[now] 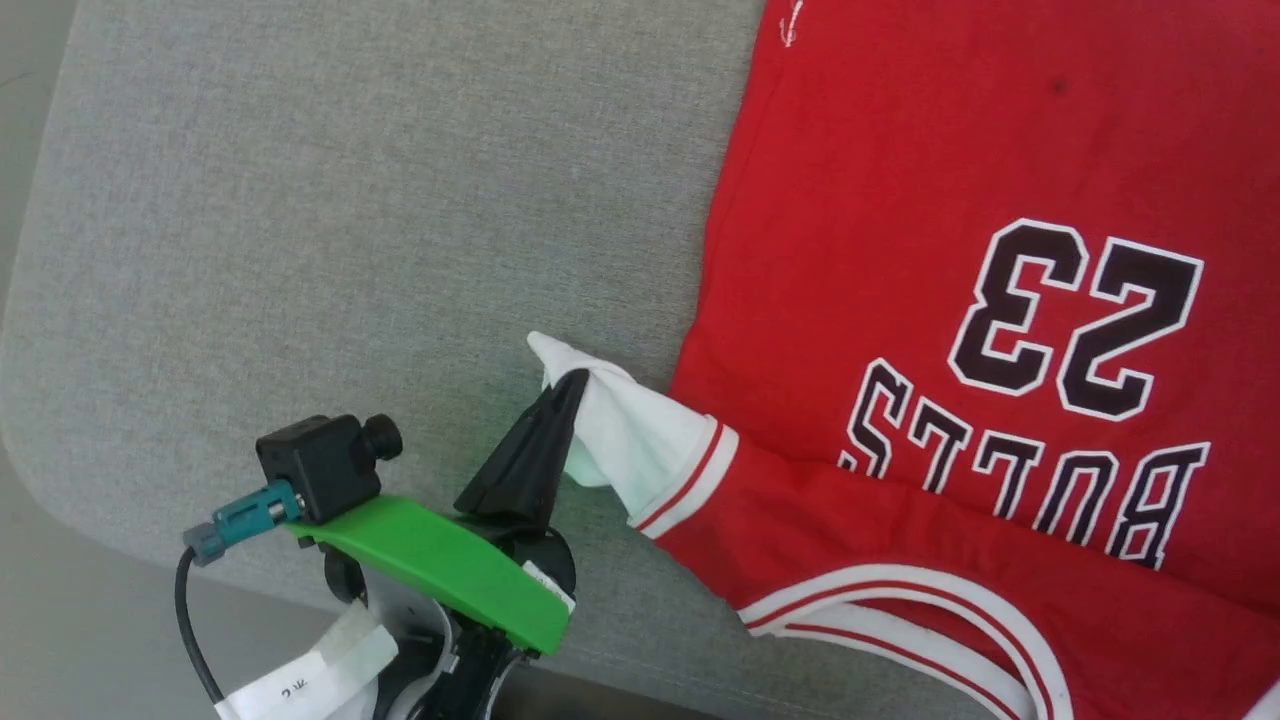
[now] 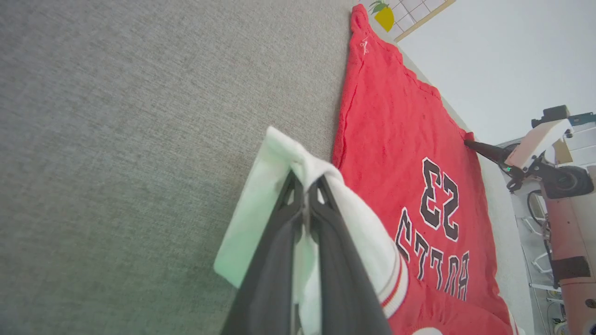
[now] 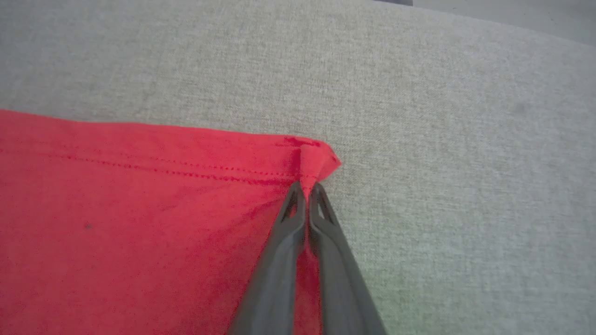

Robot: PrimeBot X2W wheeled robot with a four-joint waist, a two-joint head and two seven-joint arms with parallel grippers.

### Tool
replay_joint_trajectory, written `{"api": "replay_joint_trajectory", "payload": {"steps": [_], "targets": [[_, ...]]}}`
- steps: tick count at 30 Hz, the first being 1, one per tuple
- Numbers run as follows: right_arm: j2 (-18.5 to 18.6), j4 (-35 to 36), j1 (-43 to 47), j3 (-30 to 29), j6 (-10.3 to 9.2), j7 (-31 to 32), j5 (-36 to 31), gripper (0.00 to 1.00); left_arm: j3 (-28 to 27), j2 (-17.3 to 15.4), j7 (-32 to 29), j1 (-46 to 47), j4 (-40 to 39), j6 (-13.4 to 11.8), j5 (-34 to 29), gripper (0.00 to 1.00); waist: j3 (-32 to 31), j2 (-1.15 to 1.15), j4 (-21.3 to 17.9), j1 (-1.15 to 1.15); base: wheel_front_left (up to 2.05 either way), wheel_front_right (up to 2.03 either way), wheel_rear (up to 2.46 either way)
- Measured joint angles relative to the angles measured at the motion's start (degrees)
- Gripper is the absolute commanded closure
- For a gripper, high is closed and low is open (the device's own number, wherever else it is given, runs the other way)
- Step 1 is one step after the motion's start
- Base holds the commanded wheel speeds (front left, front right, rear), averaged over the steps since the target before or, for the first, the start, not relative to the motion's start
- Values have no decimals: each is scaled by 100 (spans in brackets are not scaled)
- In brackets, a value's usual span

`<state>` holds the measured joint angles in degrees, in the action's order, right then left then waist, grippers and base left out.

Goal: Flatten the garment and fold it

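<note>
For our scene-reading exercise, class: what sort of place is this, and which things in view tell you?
Probably an indoor robot workroom, though hard to be sure: a broad grey cloth-covered surface with the garment spread on it, and a plain white wall behind.

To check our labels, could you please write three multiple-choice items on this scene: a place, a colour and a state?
1. Where does the left hand grip the garment? A. collar B. white sleeve C. bottom hem
2. What colour fills the number 23? A. black B. yellow C. blue
3. The right hand is: A. wide open B. shut on nothing C. shut on a red corner
Answers: 1 B: it pinches white cloth by the striped cuff; 2 A: black digits edged white; 3 C: it is closed on the hem corner.
</note>
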<state>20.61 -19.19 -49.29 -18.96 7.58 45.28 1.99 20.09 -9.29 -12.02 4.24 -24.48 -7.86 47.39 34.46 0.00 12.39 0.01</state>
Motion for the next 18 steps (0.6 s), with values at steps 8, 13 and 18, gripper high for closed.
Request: {"api": "replay_joint_trajectory", "payload": {"steps": [8, 13, 18], "targets": [[-224, 125, 112, -35, 0, -643, 305, 100, -98, -12, 49, 3, 129, -4, 7, 100, -314, 0, -178, 0, 0, 0, 0], [-350, 609, 617, -70, 0, -1033, 825, 100, -220, -51, 70, -94, 188, -64, 76, 100, -706, 0, -362, 0, 0, 0, 0], [-424, 1352, 1586, -280, 0, -1125, 1239, 100, -334, -136, 109, -426, 178, -152, 136, 100, -1148, 0, -607, -1, 0, 0, 0]]}}
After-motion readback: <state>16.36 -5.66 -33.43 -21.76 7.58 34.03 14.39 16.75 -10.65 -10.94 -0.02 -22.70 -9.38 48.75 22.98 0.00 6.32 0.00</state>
